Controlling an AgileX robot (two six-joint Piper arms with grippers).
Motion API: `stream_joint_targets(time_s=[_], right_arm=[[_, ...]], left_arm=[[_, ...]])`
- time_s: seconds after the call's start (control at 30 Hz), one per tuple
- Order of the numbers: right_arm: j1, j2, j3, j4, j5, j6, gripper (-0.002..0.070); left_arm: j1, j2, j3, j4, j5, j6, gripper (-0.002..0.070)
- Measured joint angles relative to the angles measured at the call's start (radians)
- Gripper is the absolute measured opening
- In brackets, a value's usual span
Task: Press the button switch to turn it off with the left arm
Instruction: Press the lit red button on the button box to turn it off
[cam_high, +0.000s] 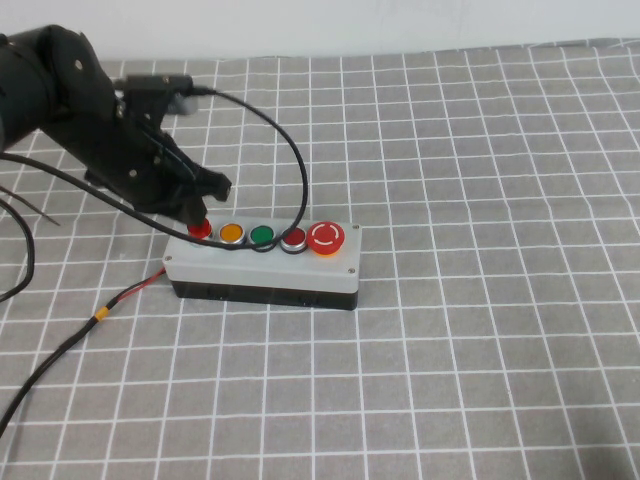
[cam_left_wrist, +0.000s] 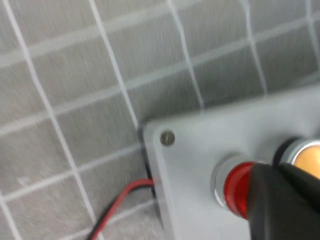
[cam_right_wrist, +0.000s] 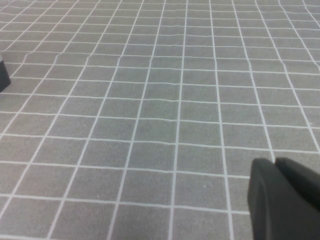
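Note:
A grey switch box (cam_high: 262, 268) lies on the checked cloth, carrying a row of buttons. Its leftmost button is a small red one (cam_high: 200, 229). My left gripper (cam_high: 195, 213) is shut and its tip rests on top of that button. In the left wrist view the dark fingertips (cam_left_wrist: 280, 200) cover part of the red button (cam_left_wrist: 234, 189), with an orange button (cam_left_wrist: 307, 157) just beyond. My right gripper (cam_right_wrist: 277, 195) just shows at the bottom right corner of the high view. Its wrist view has it shut above bare cloth, holding nothing.
The rest of the row is an orange button (cam_high: 232, 234), a green one (cam_high: 262, 236), a second red one (cam_high: 293, 238) and a large red stop button (cam_high: 326, 238). A black cable (cam_high: 290, 150) loops from the left arm over the box. A red wire (cam_high: 130, 293) leaves the box's left end.

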Motion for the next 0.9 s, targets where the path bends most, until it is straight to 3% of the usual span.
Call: stream_joint_targets(time_s=[0.33,0.9], right_arm=[[0.0,0.0,0.0,0.0,0.0,0.0,-0.0017],[0.0,0.0,0.0,0.0,0.0,0.0,-0.0017]], left_arm=[[0.0,-0.309,0.124,0.0,-0.172,0.028,-0.0003],[0.0,-1.14,0.926,-0.083,-0.65,0.053,-0.0003]])
